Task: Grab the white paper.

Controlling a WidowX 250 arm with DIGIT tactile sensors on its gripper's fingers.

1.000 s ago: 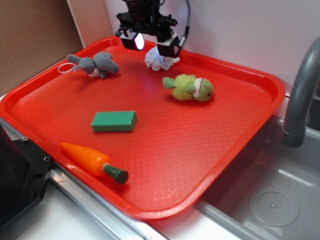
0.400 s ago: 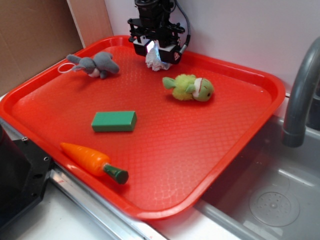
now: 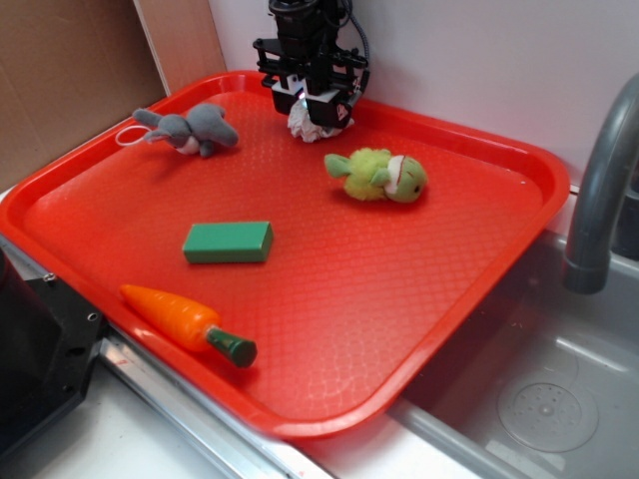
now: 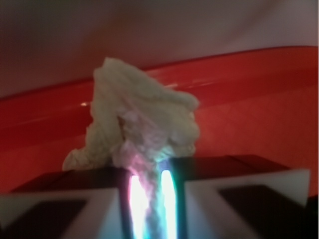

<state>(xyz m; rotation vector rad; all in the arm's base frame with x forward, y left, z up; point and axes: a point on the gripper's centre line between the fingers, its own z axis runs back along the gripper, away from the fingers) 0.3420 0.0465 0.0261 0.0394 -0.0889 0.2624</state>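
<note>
Gripper: the gripper (image 3: 311, 101) stands at the tray's 12 o'clock edge, pointing down, with its two fingers (image 4: 75, 199) drawn in on the wad so that only a thin strip of paper shows between them in the wrist view.
White paper: the white paper (image 3: 318, 124) sits at the far rim of the tray, pinched at its near end by the fingers; the rest of the crumpled wad (image 4: 142, 119) bulges out beyond them. It touches the tray floor.
Tray: the red tray (image 3: 419, 299) lies beside a sink (image 3: 539, 399).
Grey mouse: the grey plush mouse (image 3: 190, 128) lies at about 9 o'clock from the paper, apart from it.
Green toy: the green plush toy (image 3: 377, 176) lies at about 4 o'clock from the paper, near it but not touching.
Green block: the green block (image 3: 228, 241) rests near the tray's middle.
Carrot: the toy carrot (image 3: 185, 322) lies by the tray's 7 o'clock edge.
Faucet: the grey faucet (image 3: 599, 190) rises at 3 o'clock.
</note>
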